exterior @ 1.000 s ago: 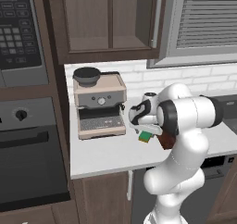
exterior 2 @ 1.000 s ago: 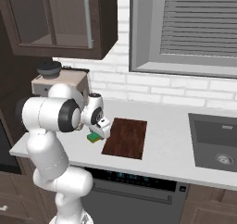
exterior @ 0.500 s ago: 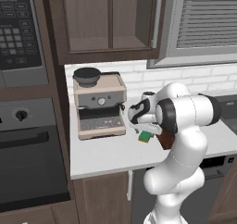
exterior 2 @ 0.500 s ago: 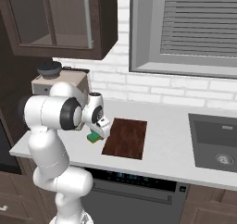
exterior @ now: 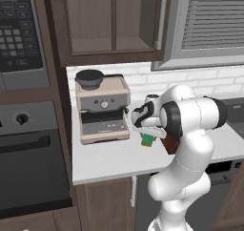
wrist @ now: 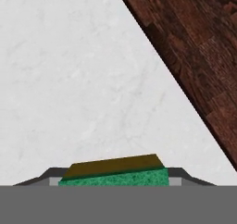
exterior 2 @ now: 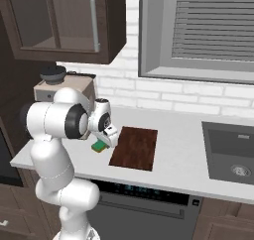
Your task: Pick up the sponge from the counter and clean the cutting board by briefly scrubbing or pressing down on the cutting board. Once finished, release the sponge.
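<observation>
Green on one face and yellow on the other, the sponge (wrist: 115,174) sits at the bottom centre of the hand view, right at the gripper (wrist: 115,183), whose dark tips flank it on either side; the jaws look closed in on it, though whether they are truly clamped on it I cannot tell from these pictures. In the left base view the sponge (exterior: 148,140) shows just below the hand near the middle of the frame, on or barely above the off-white tabletop (exterior: 109,156), to the right of the coffee machine (exterior: 101,106). In the right base view it lies left of centre, just beside the near left corner of the cutting board (exterior 2: 135,147), apart from it. The board's dark reddish wood also fills the upper right of the hand view, with bare tabletop between it and the sponge. By my reading the task is at its first step: the grasp is being made or just made. Lifting the sponge, carrying it onto the board, pressing or scrubbing there and letting go all remain
</observation>
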You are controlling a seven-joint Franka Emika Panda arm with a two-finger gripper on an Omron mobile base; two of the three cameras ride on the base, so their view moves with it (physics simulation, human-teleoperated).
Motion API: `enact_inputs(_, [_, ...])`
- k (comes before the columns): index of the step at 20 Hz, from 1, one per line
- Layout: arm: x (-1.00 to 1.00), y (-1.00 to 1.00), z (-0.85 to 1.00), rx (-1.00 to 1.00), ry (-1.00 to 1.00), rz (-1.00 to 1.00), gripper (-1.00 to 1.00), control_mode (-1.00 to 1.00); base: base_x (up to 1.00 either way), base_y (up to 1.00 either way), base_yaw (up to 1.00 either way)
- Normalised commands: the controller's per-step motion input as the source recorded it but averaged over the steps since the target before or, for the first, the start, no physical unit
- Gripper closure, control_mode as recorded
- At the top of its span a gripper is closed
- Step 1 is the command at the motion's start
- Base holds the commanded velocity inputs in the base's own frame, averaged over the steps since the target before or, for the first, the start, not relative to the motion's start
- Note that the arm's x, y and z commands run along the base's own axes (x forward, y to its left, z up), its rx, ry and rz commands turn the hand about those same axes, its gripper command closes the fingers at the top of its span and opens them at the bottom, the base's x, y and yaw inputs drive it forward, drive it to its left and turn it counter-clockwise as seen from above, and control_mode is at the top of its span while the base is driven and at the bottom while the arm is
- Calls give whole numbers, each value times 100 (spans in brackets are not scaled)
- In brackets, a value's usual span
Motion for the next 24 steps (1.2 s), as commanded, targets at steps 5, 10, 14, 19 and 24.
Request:
enact_inputs(5, [16, -25, 42, 0, 3, 0, 100, -100, 0, 0, 0])
enact_inputs(10, [56, -42, 87, 0, 0, 0, 100, -100, 0, 0, 0])
enact_inputs(14, [3, 0, 1, 0, 0, 0, 100, -100, 0, 0, 0])
enact_inputs(19, [21, -28, 0, 0, 0, 5, 100, -100, 0, 0, 0])
enact_inputs(24, [20, -51, 0, 0, 0, 5, 100, -100, 0, 0, 0])
